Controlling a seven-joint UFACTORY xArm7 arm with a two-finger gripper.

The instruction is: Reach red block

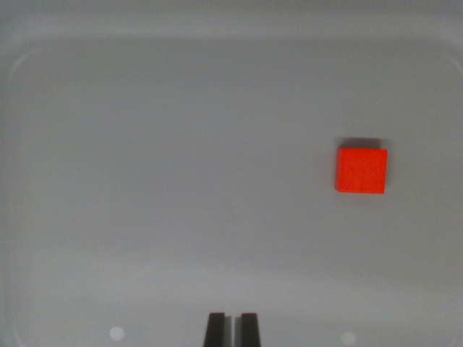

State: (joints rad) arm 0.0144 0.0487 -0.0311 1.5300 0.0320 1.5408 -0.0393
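Observation:
A small red block [361, 170] lies flat on a pale grey tray [145, 181], toward the wrist view's right and about mid-height. My gripper [232, 330] shows at the bottom centre as two dark fingertips almost touching, with only a thin slit between them and nothing held. The block is well up and to the right of the fingertips, apart from them.
The tray's raised rim [29, 54] curves along the top and left edges, with rounded corners. Two faint round marks [116, 333] sit near the bottom edge on either side of the gripper.

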